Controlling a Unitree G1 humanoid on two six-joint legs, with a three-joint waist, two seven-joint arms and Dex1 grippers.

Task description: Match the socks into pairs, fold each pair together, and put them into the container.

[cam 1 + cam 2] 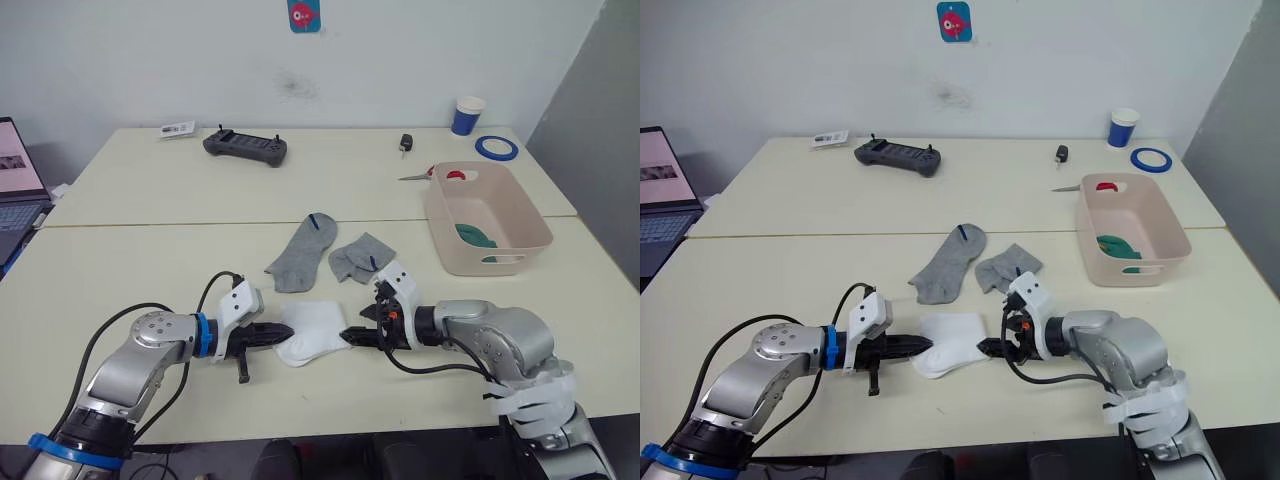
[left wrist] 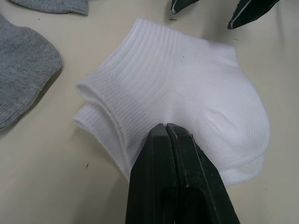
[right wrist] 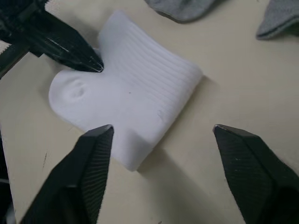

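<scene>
A folded pair of white socks lies near the table's front edge, between my two grippers. My left gripper is shut, and its tip presses down on the toe end of the white socks, where the fabric dimples. Facing it, my right gripper stands open, its fingers spread wide just off the folded side. Behind them lie two grey socks, one stretched out and one crumpled. The pale pink container stands at the right with a dark green sock inside.
At the back of the table lie a black controller, a car key, a blue-white paper cup and a blue tape roll. Red-handled scissors rest behind the container. A laptop sits at the far left.
</scene>
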